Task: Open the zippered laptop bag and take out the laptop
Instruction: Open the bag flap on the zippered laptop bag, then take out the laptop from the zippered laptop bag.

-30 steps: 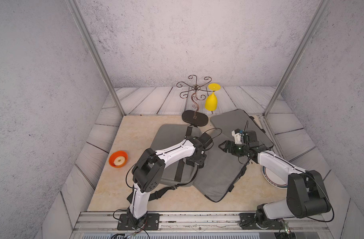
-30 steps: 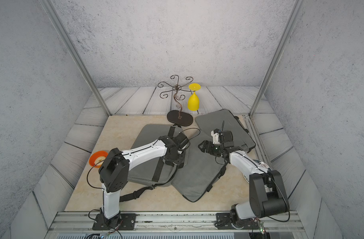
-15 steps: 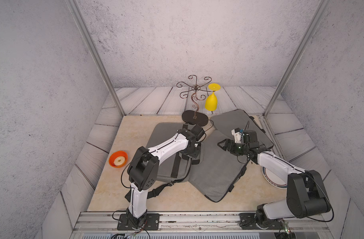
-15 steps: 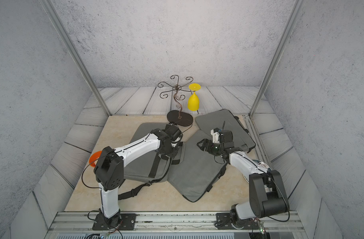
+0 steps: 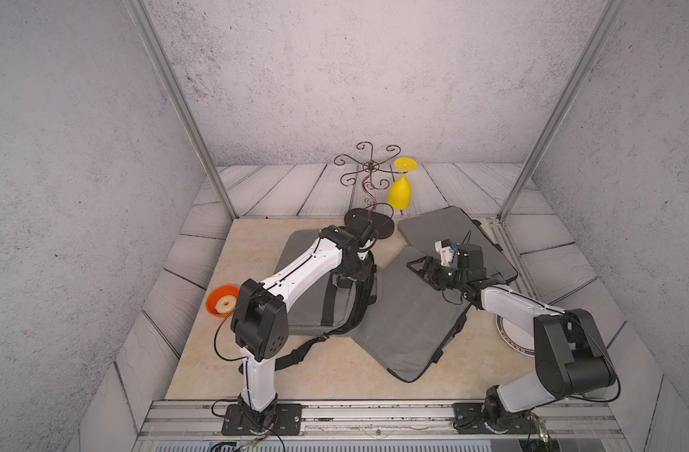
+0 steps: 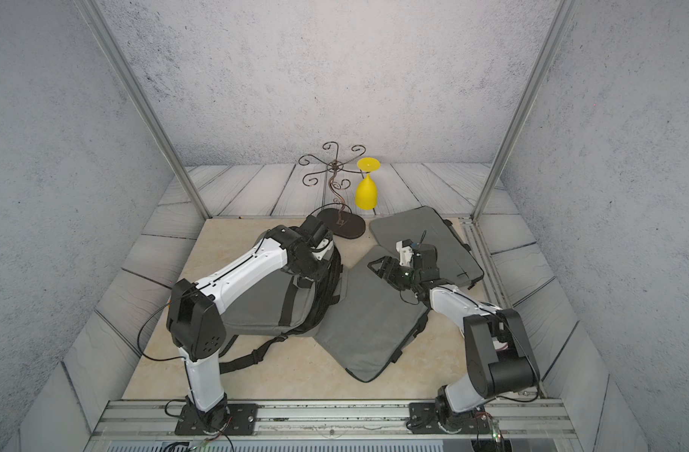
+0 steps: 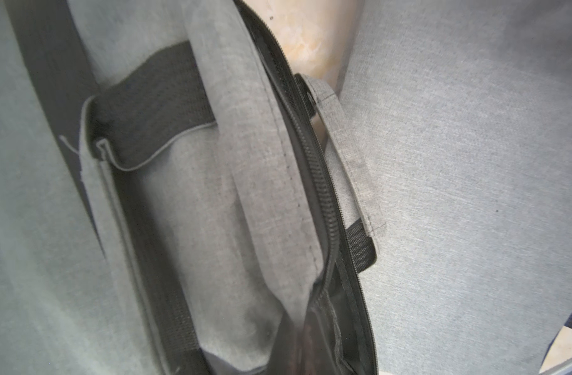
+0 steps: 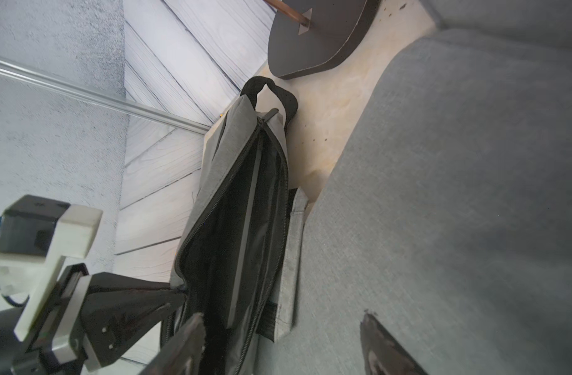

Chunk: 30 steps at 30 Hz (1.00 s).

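The opened lip of the grey fabric zippered laptop bag (image 5: pixel 307 317) is being clamped by the left gripper (image 8: pixel 176 293), arm outstretched; the right gripper (image 5: pixel 423 272) is being held low beside it, jaws apart.

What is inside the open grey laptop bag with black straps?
Inside the laptop bag, only black lining and one thin grey strip show. Whether the strip is the laptop cannot be told; the bag's walls cover the rest.

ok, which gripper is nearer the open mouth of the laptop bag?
Left. The left gripper is shut on the laptop bag at the edge of its mouth; the right gripper hangs open over the neighbouring gray sleeve, clear of the bag.
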Tool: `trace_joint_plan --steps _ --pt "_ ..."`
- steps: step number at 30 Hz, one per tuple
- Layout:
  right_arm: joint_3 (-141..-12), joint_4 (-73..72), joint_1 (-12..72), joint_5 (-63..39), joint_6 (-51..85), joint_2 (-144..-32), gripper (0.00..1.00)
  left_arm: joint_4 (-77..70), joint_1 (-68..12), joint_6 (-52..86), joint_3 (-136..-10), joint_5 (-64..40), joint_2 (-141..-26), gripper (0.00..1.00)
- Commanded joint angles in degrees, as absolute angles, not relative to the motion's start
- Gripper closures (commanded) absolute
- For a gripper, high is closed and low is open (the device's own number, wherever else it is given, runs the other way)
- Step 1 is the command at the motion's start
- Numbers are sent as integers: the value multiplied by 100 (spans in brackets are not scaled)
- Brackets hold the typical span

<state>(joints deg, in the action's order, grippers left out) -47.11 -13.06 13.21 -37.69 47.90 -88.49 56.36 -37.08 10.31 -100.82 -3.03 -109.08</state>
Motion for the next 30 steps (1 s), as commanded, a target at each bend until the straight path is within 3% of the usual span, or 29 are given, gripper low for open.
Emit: trace_joint_plan --steps 1,15,30 --pt "-5012 -1909 1602 -4071 5273 -9247 28 5582 -3598 849 -10354 -136 -10473 100" --pt "-6480 -3416 2990 -4331 6840 -11553 34 5391 -3366 677 -10169 48 -9798 100" --pt "-8041 -1929 3659 -3838 6761 -12941 39 5257 -3358 616 -10097 -128 -9701 100"
